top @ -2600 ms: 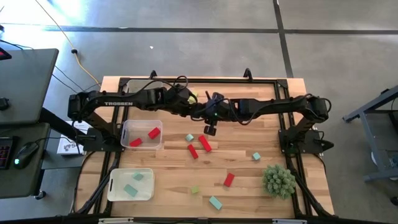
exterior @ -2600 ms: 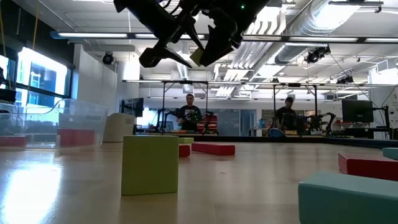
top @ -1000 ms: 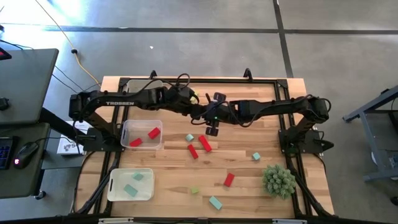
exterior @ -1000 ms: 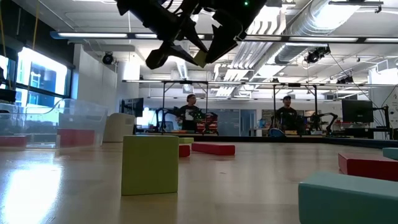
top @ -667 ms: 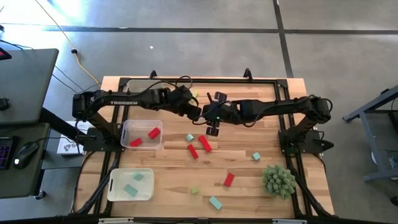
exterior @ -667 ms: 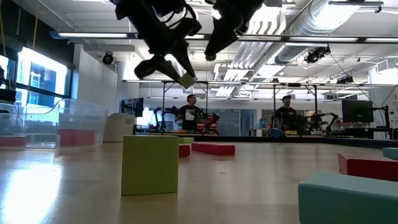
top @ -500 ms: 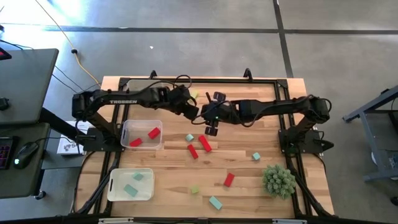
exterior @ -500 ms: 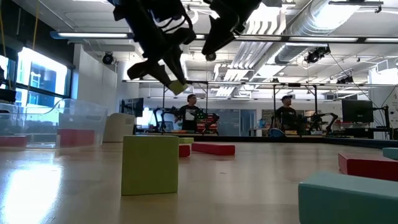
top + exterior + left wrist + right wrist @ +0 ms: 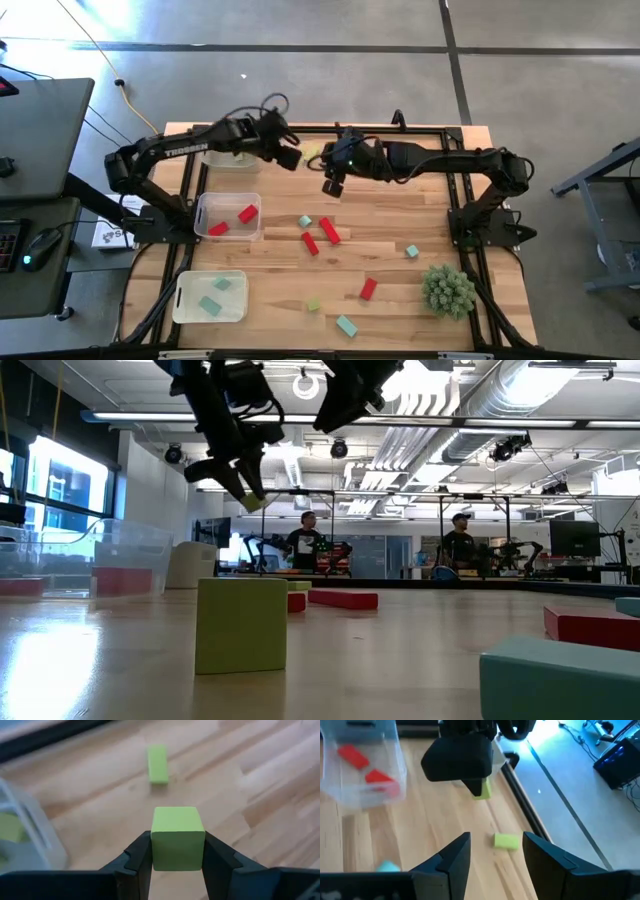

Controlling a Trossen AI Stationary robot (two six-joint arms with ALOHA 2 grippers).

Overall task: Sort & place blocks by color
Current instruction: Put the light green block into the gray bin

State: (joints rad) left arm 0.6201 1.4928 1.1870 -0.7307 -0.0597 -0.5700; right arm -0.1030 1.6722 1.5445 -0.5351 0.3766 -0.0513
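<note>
Left gripper (image 9: 177, 851) clamped on a yellow-green cube (image 9: 177, 837), one finger pressed to each side face, cube seated at the fingertips and raised off the wooden table (image 9: 400, 260). Seen from above, held over the back of the table, just beside a clear bin (image 9: 233, 160) at the back edge. Same cube visible under the dark gripper in the right wrist view and hanging in the air in the low view. Right gripper (image 9: 494, 851) with fingers apart, nothing between them, hovering near the back middle of the table, close to the left gripper but not touching it. A yellow-green bar (image 9: 506, 840) flat on the table beyond the right fingertips, near the back rail, untouched. White lettering "TROSSEN" on the left arm (image 9: 185, 150), readable from above. Remaining blocks spread out: two red blocks (image 9: 232, 220) inside the clear bin in front of the left arm's base, two teal blocks (image 9: 214, 296) in the nearer clear bin, red bars (image 9: 320, 236) and a small teal cube (image 9: 305, 221) mid-table, another red block (image 9: 368, 289), a teal block (image 9: 346, 325) and a small green block (image 9: 313, 304) toward the front, one teal cube (image 9: 412, 251) near a spiky green plant ball (image 9: 447, 290). Two people standing far back in the room in the low view.
</note>
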